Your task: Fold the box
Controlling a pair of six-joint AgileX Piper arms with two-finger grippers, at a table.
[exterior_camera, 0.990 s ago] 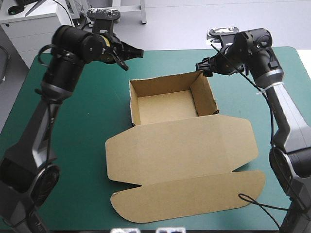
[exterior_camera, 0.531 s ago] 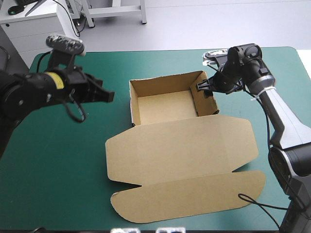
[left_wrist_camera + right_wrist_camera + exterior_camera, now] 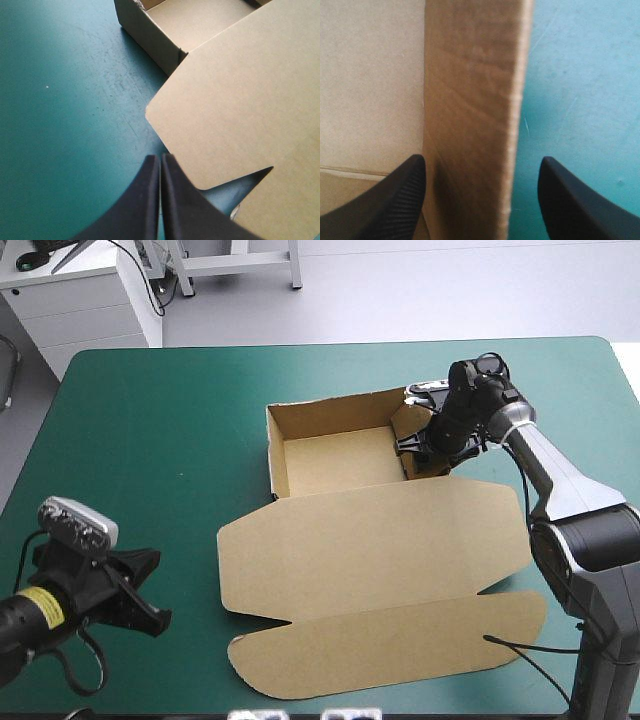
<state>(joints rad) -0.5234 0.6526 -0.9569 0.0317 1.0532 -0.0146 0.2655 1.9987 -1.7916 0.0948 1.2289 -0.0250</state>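
1. the box (image 3: 400,530) lies on the teal-green counter (image 3: 160,440), a little right of the middle; its long axis runs from the counter's far edge toward its near edge.
2. the tray (image 3: 335,462) stands at the far end of the box; its four walls are raised and its opening faces up.
3. the lid (image 3: 330,550) joins the tray's near wall and lies flat on the counter; it is wider than the tray and reaches out past it on both sides.
4. a flap (image 3: 390,645) with rounded ends lies flat beyond the lid, nearest the counter's near edge; a notch shows between lid and flap on each side.
5. inside the tray are its brown floor and one finger of the right gripper (image 3: 481,162).
6. the right gripper is at the tray's right wall; its fingers are released and spread wide; one is inside the tray, the other outside over the counter, with the wall between them; whether either touches the board cannot be told.
7. the left gripper (image 3: 160,160) is over the counter's near-left part, left of the lid and apart from it; its fingers are clenched into one pointed arch with nothing between them; it points toward the lid's rounded left corner.
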